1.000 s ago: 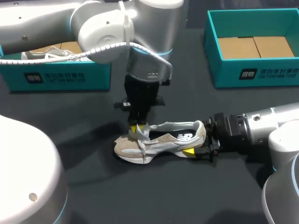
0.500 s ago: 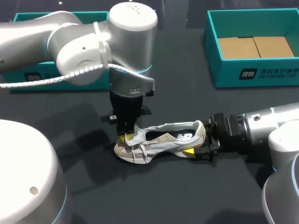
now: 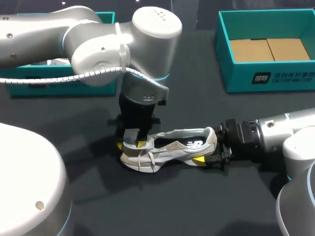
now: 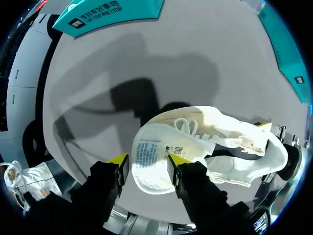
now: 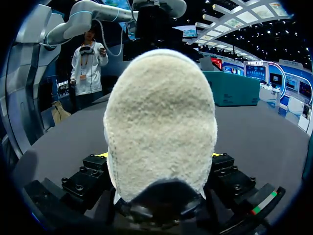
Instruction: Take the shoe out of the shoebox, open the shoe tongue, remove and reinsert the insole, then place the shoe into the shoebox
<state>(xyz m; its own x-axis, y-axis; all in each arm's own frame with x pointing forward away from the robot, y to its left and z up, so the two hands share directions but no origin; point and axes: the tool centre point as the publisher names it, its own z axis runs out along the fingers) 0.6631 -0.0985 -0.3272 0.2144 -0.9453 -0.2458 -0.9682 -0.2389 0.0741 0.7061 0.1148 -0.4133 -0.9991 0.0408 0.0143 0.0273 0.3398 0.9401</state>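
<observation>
Got the shoe (image 3: 172, 146) out on the table (image 3: 197, 206), about the middle, sole down as far as can be told. Toe toward the left arm's side, heel (image 5: 161, 117) toward the right arm's. Held at the heel.

Left gripper (image 4: 149, 160) hanging straight down over the toe end, letting go of the tongue (image 4: 150, 176). Yellow tips moving apart. Tongue lifted up off the laces, pale underside with its small label (image 4: 145, 154) facing the wrist camera. Laces and open collar ahead of the fingers.

Right gripper (image 3: 209, 145) lying low and level along the table, closed on the heel. One yellow tip at the near side of the heel in the head view. In its wrist view, fuzzy heel filling the gap, fingers hard against both flanks.

Two teal boxes at the far edge, well apart from the shoe. Left box (image 3: 59, 84) mostly hidden behind the left arm. Right box (image 3: 275, 76) open, bare cardboard floor showing.
</observation>
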